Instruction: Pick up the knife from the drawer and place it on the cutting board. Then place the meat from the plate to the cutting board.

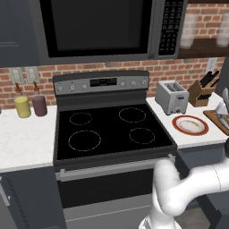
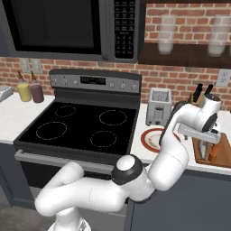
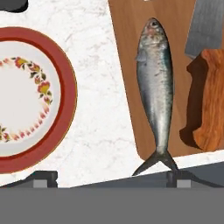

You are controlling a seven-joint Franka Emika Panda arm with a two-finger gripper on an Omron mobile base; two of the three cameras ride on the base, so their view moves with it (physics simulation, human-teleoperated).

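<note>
On the brown cutting board [image 3: 127,52] lies the meat [image 3: 155,83], a slim silver fish with its tail hanging over the board's near edge. To its right lies the knife [image 3: 210,100], orange-brown handle and silver blade. The plate [image 3: 65,87], red-rimmed, stands bare on the counter to the left of the board. My gripper [image 3: 111,179] hovers open above the counter between plate and board, nothing between its fingers, and one fingertip [image 3: 179,178] is close to the fish tail. From the right base view the gripper [image 2: 206,143] hangs over the board [image 2: 221,160]. I cannot make out the drawer among the dark cabinet fronts.
A toaster [image 1: 171,97] and a wooden knife block [image 1: 200,91] stand behind the plate [image 1: 191,125]. The black stove top [image 1: 112,129] lies to the left. Two bottles [image 1: 30,106] stand on the far left counter. A microwave hangs overhead.
</note>
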